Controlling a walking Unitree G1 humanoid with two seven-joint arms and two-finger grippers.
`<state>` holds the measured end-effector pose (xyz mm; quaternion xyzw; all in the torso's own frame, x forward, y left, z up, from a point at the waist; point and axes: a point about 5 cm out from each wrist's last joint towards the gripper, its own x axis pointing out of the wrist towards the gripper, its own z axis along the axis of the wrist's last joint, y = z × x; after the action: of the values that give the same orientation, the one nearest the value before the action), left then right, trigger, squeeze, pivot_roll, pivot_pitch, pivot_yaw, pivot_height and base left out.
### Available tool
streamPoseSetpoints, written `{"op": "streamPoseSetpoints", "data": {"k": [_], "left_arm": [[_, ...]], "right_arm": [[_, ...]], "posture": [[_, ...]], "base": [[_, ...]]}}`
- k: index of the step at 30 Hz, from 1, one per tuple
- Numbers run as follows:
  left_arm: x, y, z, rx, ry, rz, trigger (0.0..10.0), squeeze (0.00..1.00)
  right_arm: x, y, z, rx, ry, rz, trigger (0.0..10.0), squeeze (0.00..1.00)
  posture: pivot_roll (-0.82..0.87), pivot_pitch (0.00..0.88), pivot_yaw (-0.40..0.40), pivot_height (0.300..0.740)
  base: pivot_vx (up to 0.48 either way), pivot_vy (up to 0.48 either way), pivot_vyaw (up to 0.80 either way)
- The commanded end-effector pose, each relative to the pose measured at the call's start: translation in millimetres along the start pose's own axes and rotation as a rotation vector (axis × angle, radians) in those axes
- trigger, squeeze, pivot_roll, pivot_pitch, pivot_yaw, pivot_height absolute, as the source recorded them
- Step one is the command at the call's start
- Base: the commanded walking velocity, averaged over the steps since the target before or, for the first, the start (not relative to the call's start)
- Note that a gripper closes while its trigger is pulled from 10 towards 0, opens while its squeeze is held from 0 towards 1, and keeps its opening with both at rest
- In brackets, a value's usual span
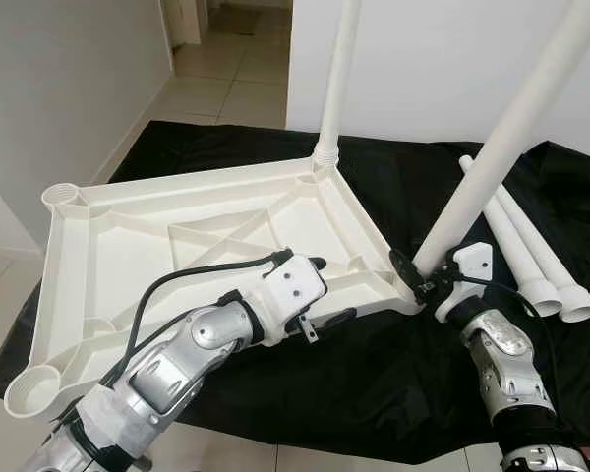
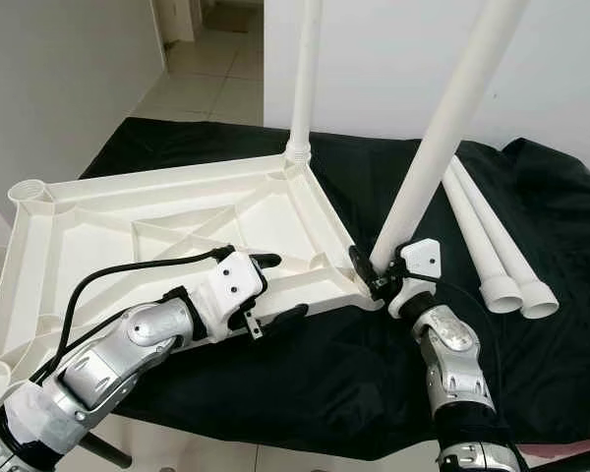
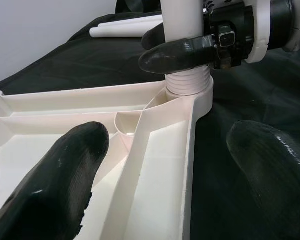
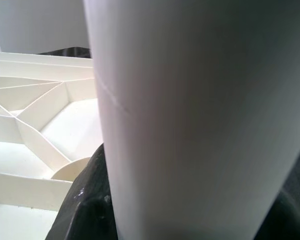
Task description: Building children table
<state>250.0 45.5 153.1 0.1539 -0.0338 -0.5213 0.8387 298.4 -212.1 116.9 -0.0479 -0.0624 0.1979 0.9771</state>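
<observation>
The white plastic tabletop [image 1: 128,246] lies upside down on a black cloth. One white leg [image 1: 339,69] stands upright in its far corner socket. My right gripper [image 1: 420,275] is shut on a second leg [image 1: 511,128] just above its ribbed end [image 3: 190,82], which sits in the near right corner socket; this leg leans to the right. My left gripper [image 1: 332,290] is open, with one finger inside the tabletop's near rim and the other outside it. In the left wrist view the rim [image 3: 160,165] runs between the two black fingers [image 3: 65,170].
Two spare legs [image 1: 531,246] lie side by side on the cloth at the right. Open sockets sit at the tabletop's far left corner [image 1: 61,197] and near left corner [image 1: 29,393]. A white wall stands behind, and a tiled doorway [image 1: 226,59] opens at the back left.
</observation>
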Motion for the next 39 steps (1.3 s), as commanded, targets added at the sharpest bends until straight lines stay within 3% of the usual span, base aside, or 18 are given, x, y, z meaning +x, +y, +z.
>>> {"op": "streamPoseSetpoints", "data": {"k": [1, 2, 3, 4, 12, 13, 21, 22, 26, 27, 28, 29, 37, 39], "left_arm": [[0.0, -9.4, -4, -0.021, 0.01, -0.131, 10.0, 0.01], [0.0, -10.1, -4, -0.029, 0.011, -0.139, 10.0, 0.74], [0.0, -10.1, -4, -0.029, 0.011, -0.139, 10.0, 0.74], [-0.3, -11.6, -4, -0.037, 0.01, -0.155, 10.0, 1.0], [0.6, -10.8, -5, -0.026, 0.016, -0.155, 10.0, 1.0], [1.0, -10.5, -5, -0.018, 0.018, -0.155, 10.0, 0.0], [0.8, -11.2, -5, -0.024, 0.018, -0.163, 10.0, 0.0], [-0.1, -11.0, -5, -0.039, 0.011, -0.164, 0.0, 0.0], [-0.7, -11.7, -4, -0.055, 0.006, -0.174, 0.0, 0.0], [-0.4, -11.8, -4, -0.052, 0.009, -0.175, 7.2, 0.0], [-0.4, -11.8, -4, -0.052, 0.009, -0.175, 7.2, 0.0], [0.3, -11.8, -5, -0.043, 0.019, -0.176, 10.0, 0.0], [-0.3, -11.2, -7, -0.022, 0.039, -0.178, 10.0, 0.0], [-1.0, -11.0, -8, -0.02, 0.042, -0.177, 10.0, 0.0]], "right_arm": [[-2.8, 2.5, -9, 0.035, 0.033, -0.008, 4.2, 0.0], [-3.5, 3.6, -10, 0.044, 0.032, -0.012, 9.1, 0.0], [-3.5, 3.6, -10, 0.044, 0.032, -0.012, 9.1, 0.0], [-4.2, 4.3, -11, 0.052, 0.029, -0.016, 10.0, 0.0], [-4.7, 8.8, -16, 0.092, 0.018, -0.02, 10.0, 0.0], [-5.2, 10.1, -16, 0.104, 0.017, -0.023, 10.0, 0.0], [-4.5, 19.2, -18, 0.155, 0.024, -0.047, 10.0, 0.0], [-4.1, 20.9, -19, 0.158, 0.025, -0.052, 10.0, 0.0], [-3.3, 23.1, -20, 0.164, 0.027, -0.058, 10.0, 0.0], [-3.1, 23.6, -20, 0.166, 0.027, -0.059, 10.0, 0.0], [-3.1, 23.6, -20, 0.166, 0.027, -0.059, 10.0, 0.0], [-3.1, 23.9, -20, 0.169, 0.028, -0.063, 10.0, 0.0], [-3.2, 27.3, -19, 0.156, 0.084, -0.181, 10.0, 0.0], [-3.0, 34.5, -15, 0.174, 0.085, -0.242, 10.0, 0.0]], "posture": [[-0.06, 0.0, -0.026, 0.74], [-0.06, 0.0, -0.026, 0.74], [-0.06, 0.0, -0.026, 0.74], [-0.06, 0.0, -0.026, 0.74], [-0.07, 0.0, -0.021, 0.74], [-0.07, 0.0, -0.02, 0.74], [-0.07, 0.0, -0.021, 0.74], [-0.07, 0.0, -0.021, 0.74], [-0.08, 0.0, -0.021, 0.74], [-0.08, 0.0, -0.021, 0.74], [-0.08, 0.0, -0.021, 0.74], [-0.08, 0.0, -0.022, 0.74], [-0.07, 0.0, -0.025, 0.74], [-0.07, 0.0, -0.025, 0.74]], "base": [[0.0, 0.0, 0.0], [0.0, 0.0, 0.0], [0.0, 0.0, 0.0], [0.0, 0.0, 0.0], [0.0, 0.0, 0.0], [0.0, 0.0, 0.0], [0.0, 0.0, 0.0], [0.0, 0.0, 0.0], [0.0, 0.0, 0.0], [0.0, 0.0, 0.0], [0.0, 0.0, 0.0], [0.0, 0.0, 0.0], [0.0, 0.0, 0.0], [0.0, 0.0, 0.0]]}}
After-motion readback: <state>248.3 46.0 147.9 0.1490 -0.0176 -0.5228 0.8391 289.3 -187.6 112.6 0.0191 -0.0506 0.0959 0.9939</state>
